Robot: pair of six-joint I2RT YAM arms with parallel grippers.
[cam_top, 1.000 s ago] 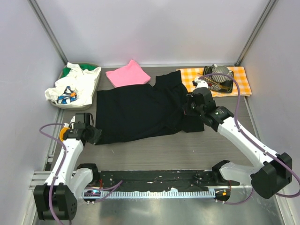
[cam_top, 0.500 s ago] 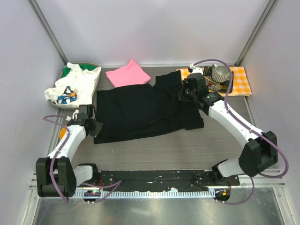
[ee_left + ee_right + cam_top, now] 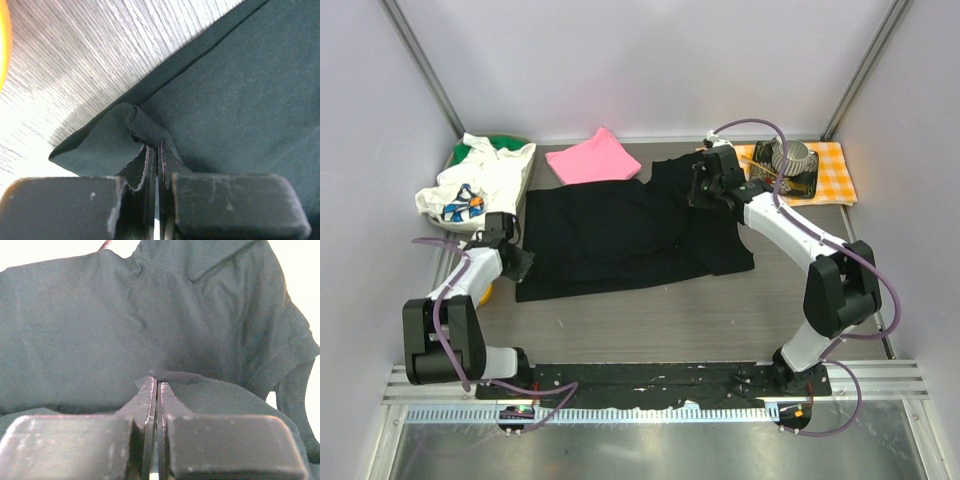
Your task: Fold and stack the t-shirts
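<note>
The big black t-shirt [image 3: 610,235] is lying spread out in the middle of the table [image 3: 650,320], with some wrinkles in it and one side bunching up a little. The pink t-shirt [image 3: 592,160] is sitting at the back, already looking folded, just beside the far edge of the black one. The left gripper [image 3: 517,265] is pinching the black shirt at its left edge; in the left wrist view its two fingers are pressing together on a small roll of the dark cloth. The right gripper [image 3: 698,188] is pinching the shirt on the far right side, near the checked cloth [image 3: 835,170], and its fingers are also squeezing tight on a little fold of cloth. So the arms seem to be doing the folding step on the black shirt, and it is not folded yet. Next, the right gripper probably needs to be letting go of its bit of cloth and taking a new hold, while the left one keeps holding its edge. They should be going slowly, or the cloth may be slipping out or bunching up.
</note>
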